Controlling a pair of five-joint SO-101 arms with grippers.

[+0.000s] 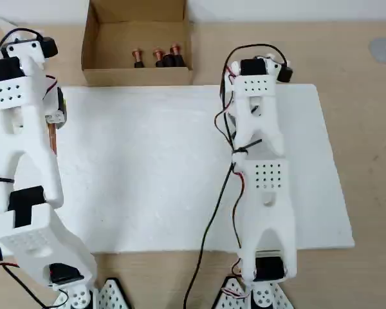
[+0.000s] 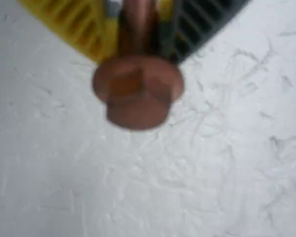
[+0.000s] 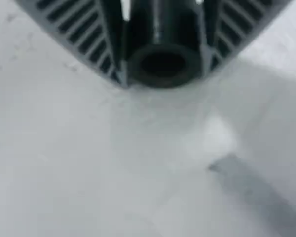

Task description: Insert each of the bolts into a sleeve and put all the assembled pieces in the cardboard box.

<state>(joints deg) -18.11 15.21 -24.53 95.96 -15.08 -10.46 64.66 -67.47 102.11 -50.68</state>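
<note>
Bolt (image 2: 138, 89), copper: your left gripper (image 2: 138, 29) is clamped on its shank between a yellow finger and a dark one. The flanged head points away from the fingers, above the white mat (image 1: 148, 174).

Sleeve (image 3: 164, 64), black: your right gripper (image 3: 163, 29) is closed around it, open bore facing outward, just over the same mat. The two arms sit well apart, so bolt and sleeve are not yet mated.

Farther back, the cardboard box (image 1: 93, 45) sits at the mat's far edge. Inside it lie the assembled pieces (image 1: 159, 58) in a row near the wall facing the arms.

Count:
- assembled pieces in box: three
- bolts held: one
- sleeves held: one

Judgement: you have three of four pairs done. What is left for you is one insertion, then one drop into the box.
</note>
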